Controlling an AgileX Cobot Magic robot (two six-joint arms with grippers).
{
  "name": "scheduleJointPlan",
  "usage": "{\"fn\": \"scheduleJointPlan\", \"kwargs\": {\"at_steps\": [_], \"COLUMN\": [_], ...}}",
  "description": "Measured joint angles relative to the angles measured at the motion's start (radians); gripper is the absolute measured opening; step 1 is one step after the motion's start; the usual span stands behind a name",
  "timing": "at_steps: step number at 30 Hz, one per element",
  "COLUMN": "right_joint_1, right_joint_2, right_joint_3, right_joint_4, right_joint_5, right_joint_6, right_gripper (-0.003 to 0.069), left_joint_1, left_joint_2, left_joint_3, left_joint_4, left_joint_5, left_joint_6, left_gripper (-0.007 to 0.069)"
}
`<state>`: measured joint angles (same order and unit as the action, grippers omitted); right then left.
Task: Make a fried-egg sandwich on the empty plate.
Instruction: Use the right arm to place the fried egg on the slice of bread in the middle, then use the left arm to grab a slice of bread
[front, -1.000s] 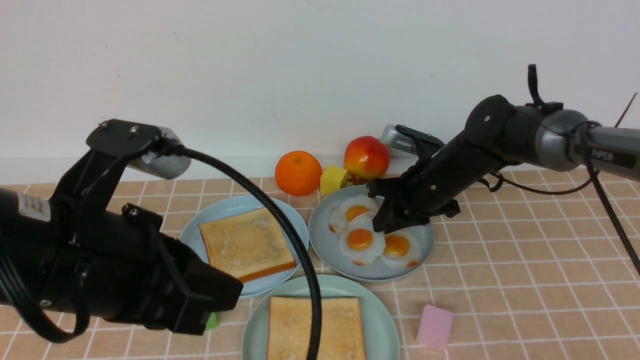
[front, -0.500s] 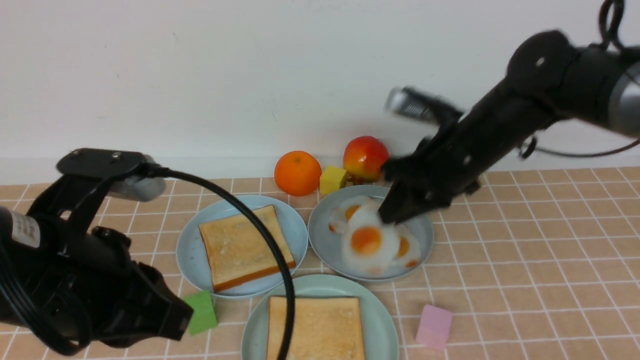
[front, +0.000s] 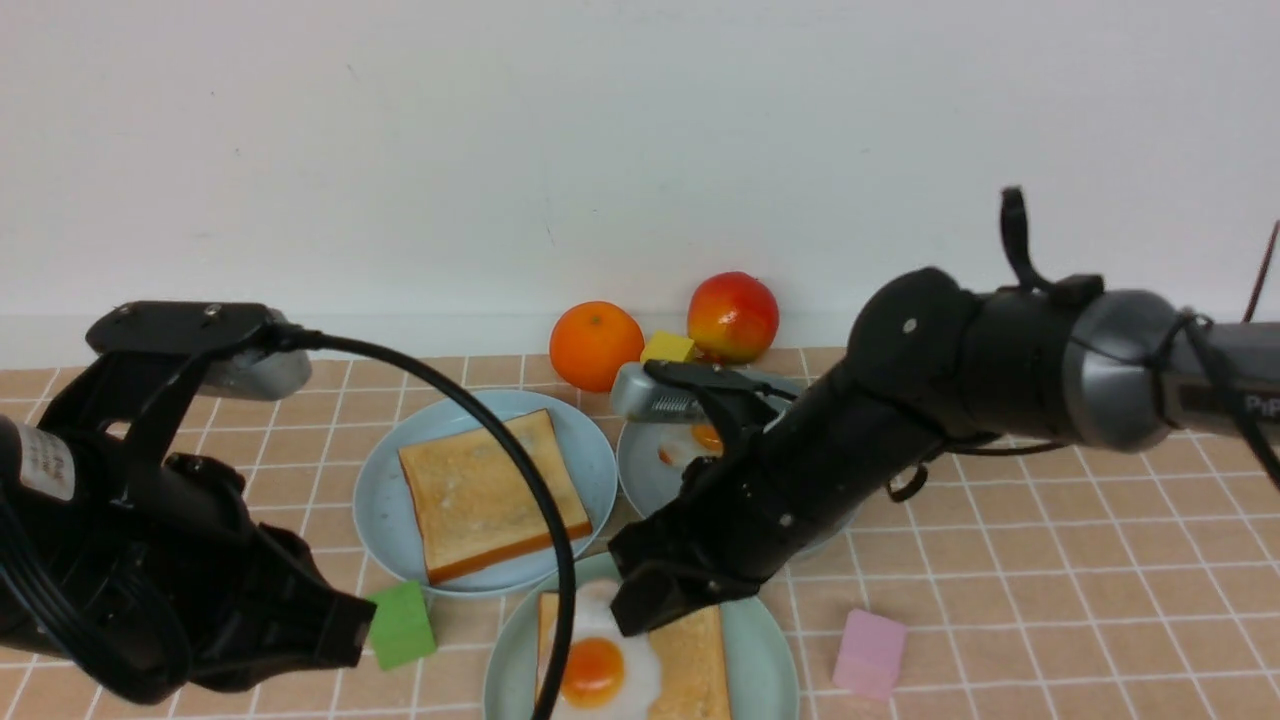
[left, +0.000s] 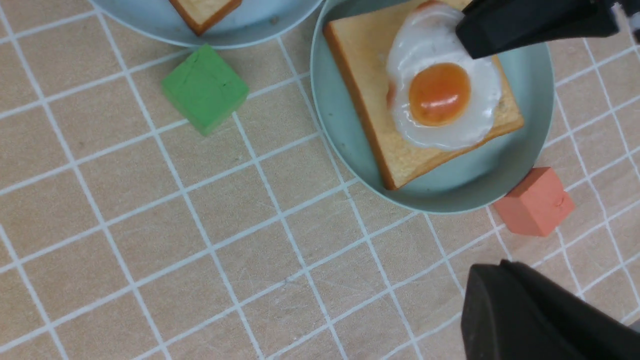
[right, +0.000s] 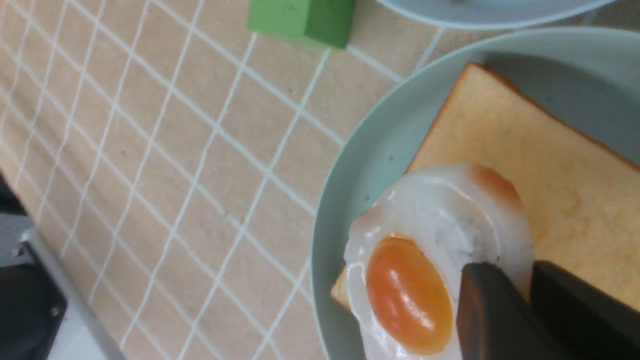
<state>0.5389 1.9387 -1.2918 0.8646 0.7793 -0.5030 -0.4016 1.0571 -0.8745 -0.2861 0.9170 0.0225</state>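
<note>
Left gripper (front: 340, 625) hangs closed at the near left. Right gripper (front: 645, 605) pinches the fried egg (front: 595, 665) by its far white edge. The egg lies yolk-up on the toast (front: 695, 670) in the mint-green plate (front: 765, 650), long axis near-to-far.

Front view forward, wrist views close, sharing mint plate (left: 450, 192)

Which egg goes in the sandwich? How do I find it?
On the tiled table, find the pale green plate nearest the robot. A slice of toast lies on it, and the egg rests on that toast, pinched by the right gripper. The other egg in view sits on a plate farther back, without toast.
</note>
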Motion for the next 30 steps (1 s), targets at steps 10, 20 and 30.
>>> {"fn": "scheduleJointPlan", "kwargs": {"at_steps": [10,20,30], "right_joint_1": [-0.027,-0.105,-0.106], "right_joint_2": [-0.053,-0.403,-0.705], "right_joint_3": [0.002,0.003,0.088], "right_joint_4": [-0.092,-0.337,-0.463], "right_joint_5": [0.009,0.191,0.316], "right_joint_6": [0.031,0.169,0.297], "right_gripper": [0.0457,0.0578,0.0560], "left_joint_1": [0.000,0.000,0.010], "left_joint_2": [0.001,0.212,0.543], "left_joint_3": [0.007,-0.003,-0.216], "left_joint_4": [0.030,0.217,0.336], "left_joint_5": [-0.049,-0.357,-0.358], "left_joint_6": [-0.023,-0.447,-0.597], "left_gripper": [0.0004,0.0088,0.0374]}}
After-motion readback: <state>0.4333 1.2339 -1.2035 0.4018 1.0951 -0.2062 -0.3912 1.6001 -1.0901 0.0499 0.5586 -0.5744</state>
